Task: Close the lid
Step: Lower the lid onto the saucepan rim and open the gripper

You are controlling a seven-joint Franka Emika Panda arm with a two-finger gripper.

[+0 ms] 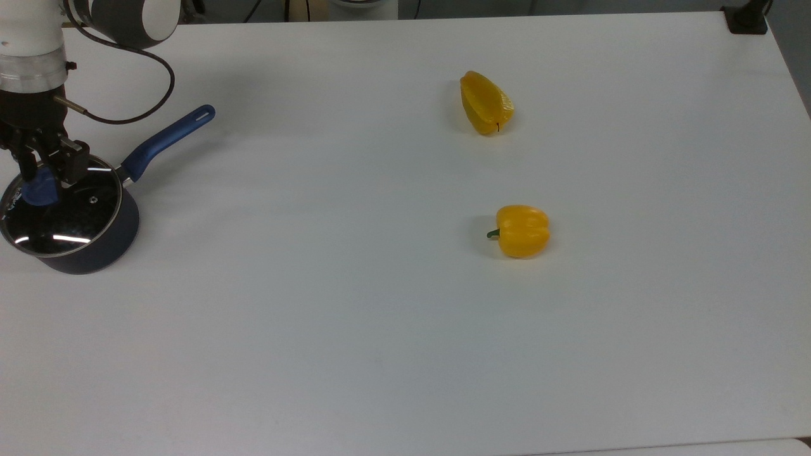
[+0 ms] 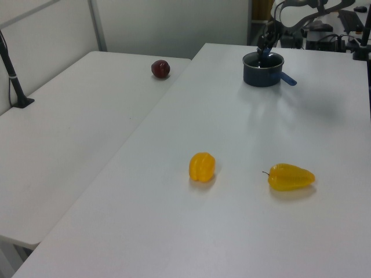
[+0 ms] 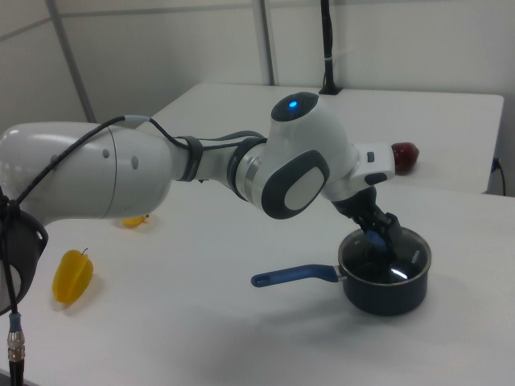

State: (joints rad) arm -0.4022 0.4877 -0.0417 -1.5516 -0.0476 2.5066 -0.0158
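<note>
1. A robotics lab: plain white tables stand side by side before bare partition walls.
2. A camera pole is clamped at the far table edge; cabled equipment clutters the far right.

Lid: clear glossy glass, thin metal rim. Saucepan: dark matt body. Table: smooth matt white.

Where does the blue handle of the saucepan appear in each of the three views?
Top view: the blue handle lies at upper left, pointing up and right from the saucepan.
Left view: at upper right, a short stub on the pan's right.
Right view: at lower centre, pointing left from the pan.
Shared landmark: the lid with its blue knob.
</note>
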